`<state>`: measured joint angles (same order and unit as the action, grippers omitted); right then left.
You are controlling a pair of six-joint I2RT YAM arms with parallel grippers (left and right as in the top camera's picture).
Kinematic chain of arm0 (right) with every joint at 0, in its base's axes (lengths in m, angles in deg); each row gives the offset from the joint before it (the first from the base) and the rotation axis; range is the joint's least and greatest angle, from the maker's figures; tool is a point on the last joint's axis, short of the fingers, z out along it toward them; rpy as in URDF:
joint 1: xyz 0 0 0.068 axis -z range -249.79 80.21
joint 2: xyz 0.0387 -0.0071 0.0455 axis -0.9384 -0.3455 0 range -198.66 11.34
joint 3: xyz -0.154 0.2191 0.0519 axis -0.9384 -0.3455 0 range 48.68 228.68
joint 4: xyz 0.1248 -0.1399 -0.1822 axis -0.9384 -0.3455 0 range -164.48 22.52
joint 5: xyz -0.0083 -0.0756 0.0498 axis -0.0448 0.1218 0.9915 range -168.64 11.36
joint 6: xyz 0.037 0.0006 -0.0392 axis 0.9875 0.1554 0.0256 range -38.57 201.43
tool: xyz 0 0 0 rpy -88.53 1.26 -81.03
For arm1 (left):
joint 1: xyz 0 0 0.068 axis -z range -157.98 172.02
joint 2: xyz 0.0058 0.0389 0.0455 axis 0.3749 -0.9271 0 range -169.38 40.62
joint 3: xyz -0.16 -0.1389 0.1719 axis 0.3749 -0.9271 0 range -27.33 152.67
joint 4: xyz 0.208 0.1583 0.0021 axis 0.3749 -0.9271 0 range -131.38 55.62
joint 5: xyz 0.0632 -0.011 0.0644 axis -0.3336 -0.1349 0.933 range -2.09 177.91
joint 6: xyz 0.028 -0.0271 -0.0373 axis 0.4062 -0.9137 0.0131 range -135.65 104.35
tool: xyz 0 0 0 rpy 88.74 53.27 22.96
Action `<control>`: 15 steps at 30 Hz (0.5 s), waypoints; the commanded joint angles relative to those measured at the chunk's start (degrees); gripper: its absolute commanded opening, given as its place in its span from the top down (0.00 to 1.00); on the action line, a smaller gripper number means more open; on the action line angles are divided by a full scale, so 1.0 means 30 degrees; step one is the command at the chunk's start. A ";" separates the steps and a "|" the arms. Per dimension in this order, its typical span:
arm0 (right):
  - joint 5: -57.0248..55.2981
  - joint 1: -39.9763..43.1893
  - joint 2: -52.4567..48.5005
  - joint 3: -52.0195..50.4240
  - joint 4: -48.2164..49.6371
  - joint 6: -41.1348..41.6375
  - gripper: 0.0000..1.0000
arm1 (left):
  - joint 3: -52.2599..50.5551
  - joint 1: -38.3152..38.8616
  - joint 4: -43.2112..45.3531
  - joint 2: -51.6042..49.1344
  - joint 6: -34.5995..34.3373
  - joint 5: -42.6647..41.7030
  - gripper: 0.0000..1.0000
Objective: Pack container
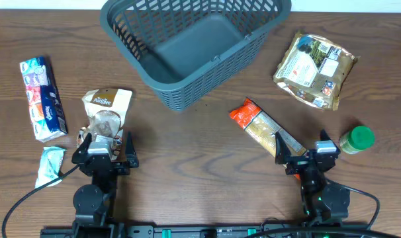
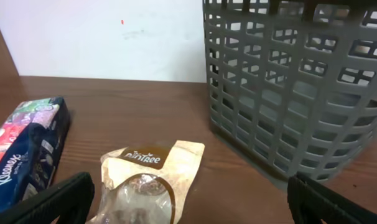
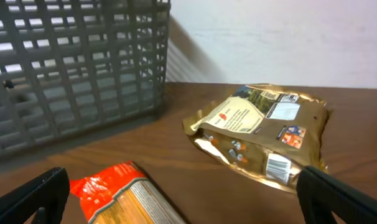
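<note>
The dark grey slotted container (image 1: 194, 46) stands at the back middle of the table, tilted in plan, with nothing inside. Its lattice wall (image 2: 300, 87) fills the right of the left wrist view and its wall (image 3: 70, 68) the left of the right wrist view. My left gripper (image 1: 102, 147) is open at the front left, just in front of a beige snack pouch (image 1: 106, 112) with a clear window (image 2: 148, 183). My right gripper (image 1: 305, 153) is open at the front right, over the near end of a long orange and tan packet (image 1: 267, 129) (image 3: 123, 196).
A gold foil pouch (image 1: 314, 69) (image 3: 263, 130) lies at the back right. A green-capped jar (image 1: 356, 139) stands right of the right gripper. A tissue pack (image 1: 43, 99) (image 2: 23, 155) and a small pale packet (image 1: 49, 165) lie at the far left.
</note>
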<state>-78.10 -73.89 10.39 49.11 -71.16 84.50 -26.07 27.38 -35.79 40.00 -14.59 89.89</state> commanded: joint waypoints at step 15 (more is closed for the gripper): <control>0.2761 0.0022 -0.5362 0.7023 -0.2747 0.4022 0.01 | 0.8488 0.0044 -0.1661 -0.7096 -0.2208 -0.1005 0.01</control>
<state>-71.74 -73.89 0.51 62.09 -77.46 99.76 -9.92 27.38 -39.42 26.27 -22.89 87.75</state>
